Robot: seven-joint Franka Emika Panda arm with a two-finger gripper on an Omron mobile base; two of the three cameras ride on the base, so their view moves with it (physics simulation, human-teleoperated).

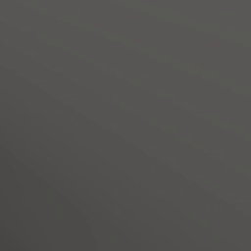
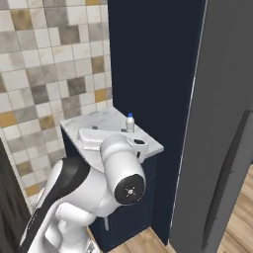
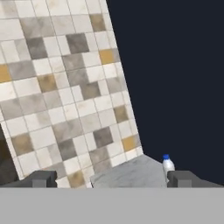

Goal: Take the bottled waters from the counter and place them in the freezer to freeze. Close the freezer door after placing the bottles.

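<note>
We find one bottled water [image 2: 130,122], a whitish bottle with a blue cap, standing upright near the back of the counter [image 2: 111,123], close to the tall navy panel [image 2: 153,74] on its right; the hand view shows the same bottle at the far corner of the marble, just beside one fingertip in the picture but well beyond it in depth. Our gripper [image 3: 111,179] hangs short of the counter with its jaws spread wide and nothing between them. We judge the reach as the risk: a fingertip that comes in off-line could tip the light bottle or push it against the navy panel. To the right, a tall dark grey panel [image 2: 222,148] stands close, and we take it for the freezer door; the arm's elbow [image 2: 123,170] could brush it on the swing. We cannot see inside the freezer, so its contents stay unknown.
</note>
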